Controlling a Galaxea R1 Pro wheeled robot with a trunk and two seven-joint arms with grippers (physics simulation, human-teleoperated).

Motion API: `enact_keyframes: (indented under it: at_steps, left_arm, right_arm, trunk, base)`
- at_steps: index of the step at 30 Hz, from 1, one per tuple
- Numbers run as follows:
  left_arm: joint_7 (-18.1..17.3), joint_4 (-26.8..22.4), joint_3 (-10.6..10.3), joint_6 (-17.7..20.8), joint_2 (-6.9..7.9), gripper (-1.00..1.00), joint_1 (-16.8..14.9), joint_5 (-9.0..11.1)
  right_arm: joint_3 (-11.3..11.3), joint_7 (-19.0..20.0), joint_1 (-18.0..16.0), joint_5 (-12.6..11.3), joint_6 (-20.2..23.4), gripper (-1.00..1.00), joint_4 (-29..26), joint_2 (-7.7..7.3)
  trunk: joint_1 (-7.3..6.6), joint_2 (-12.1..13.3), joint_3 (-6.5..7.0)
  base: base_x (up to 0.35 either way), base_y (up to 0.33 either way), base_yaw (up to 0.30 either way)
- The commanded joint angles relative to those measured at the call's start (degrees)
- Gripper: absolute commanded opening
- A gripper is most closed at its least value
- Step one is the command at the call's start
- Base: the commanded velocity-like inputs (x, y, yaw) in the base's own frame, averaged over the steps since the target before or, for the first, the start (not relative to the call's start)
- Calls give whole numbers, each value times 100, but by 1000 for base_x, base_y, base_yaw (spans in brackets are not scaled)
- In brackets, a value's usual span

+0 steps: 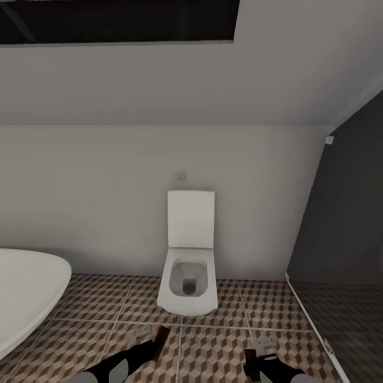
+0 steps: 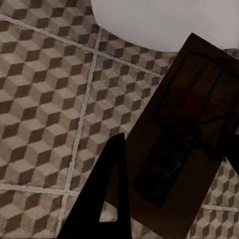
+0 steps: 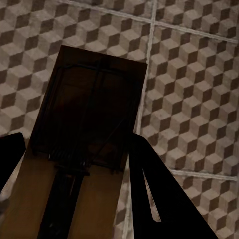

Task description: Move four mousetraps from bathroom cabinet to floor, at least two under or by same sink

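Two mousetraps show, one in each hand, both held above the cube-patterned bathroom floor [image 1: 213, 351]. My left gripper [image 2: 174, 149] is shut on a dark brown mousetrap [image 2: 184, 129], whose wire parts and faint red spot face the camera. In the head view that left gripper [image 1: 148, 343] sits at the lower edge, with its mousetrap [image 1: 161, 338] sticking forward. My right gripper [image 3: 79, 144] is shut on another mousetrap [image 3: 89, 119], a brown slab between the black fingers [image 3: 154, 194]. The right gripper [image 1: 259, 357] is low in the head view, with its mousetrap [image 1: 264, 344] at its left side. The cabinet and the bathroom sink are out of view.
A white toilet [image 1: 189, 266] with its lid raised stands against the far wall straight ahead. The white bathtub [image 1: 26, 292] bulges in from the left. A dark panel [image 1: 346, 239] with a pale floor strip closes the right side. A white rounded fixture [image 2: 164, 20] lies beyond the left hand.
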Motion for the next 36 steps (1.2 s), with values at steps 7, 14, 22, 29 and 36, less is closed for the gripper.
enact_keyframes:
  at_steps: [7,14,22,29,36]
  left_arm:
    - [-20,8,-47,-15,12,-100,-5,55]
    - [-31,12,-47,-18,348,-100,-5,58]
    - [-71,37,-40,-49,1105,-100,-3,349]
    - [-84,43,-39,-89,1333,-100,1,726]
    - [-77,43,-39,-91,1459,-100,2,788]
  right_arm:
    - [-49,-20,-6,46,30,-100,4,2]
    - [-52,-17,-6,46,34,-100,4,-8]
    - [-46,-27,-6,52,47,-100,-2,-32]
    - [-53,-23,-6,48,46,-100,-5,-44]
    - [-53,-3,-6,46,-6,-100,-5,-57]
  trunk:
    - [3,-3,-6]
    - [3,-3,-6]
    - [3,-3,-6]
    - [3,-3,-6]
    - [3,-3,-6]
  base:
    - [272,0,0]
    - [61,0,0]
    - [6,0,0]
    - [0,0,0]
    - [0,0,0]
